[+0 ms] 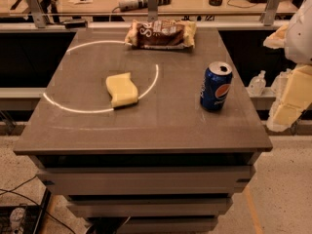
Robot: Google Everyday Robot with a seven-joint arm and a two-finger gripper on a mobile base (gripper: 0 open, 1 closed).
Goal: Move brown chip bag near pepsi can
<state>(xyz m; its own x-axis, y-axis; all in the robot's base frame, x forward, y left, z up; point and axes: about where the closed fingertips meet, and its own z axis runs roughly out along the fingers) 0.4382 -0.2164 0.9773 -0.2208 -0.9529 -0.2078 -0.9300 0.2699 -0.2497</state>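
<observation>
Table (146, 130) with grey top fills the middle of the camera view, with drawers (146, 182) stacked under it. Taking the tabletop as a clock with 12 at the far edge: brown chip bag (161, 34) lies flat at 12 o'clock, right at the far edge, long side running left-right, white lettering up, pale sealed ends at both sides. Pepsi can (216, 87) stands upright at about 4 o'clock, near the right edge, silver top with dark opening, logo facing the camera. From the bag, the can sits at roughly 5 o'clock, well apart, with bare tabletop between them. Pale yellow sponge (121, 89) lies flat just left of centre, toward 8 o'clock, resting on the lower right part of a thin white circle (73, 108) marked on the top; sponge is apart from both bag and can. Gripper (292, 99) hangs off the table at 3 o'clock, beyond the right edge, partly cut off by the frame edge, pale yellow padded parts below a white rounded body; touching nothing on the table, and it is fully open. Clear bottle (257, 83) stands beyond the table between can and gripper. Desk (195, 4) runs across the back at 12 o'clock, with power strip (144, 2) on it. Cables (19, 194) trail on the floor at 7 o'clock.
</observation>
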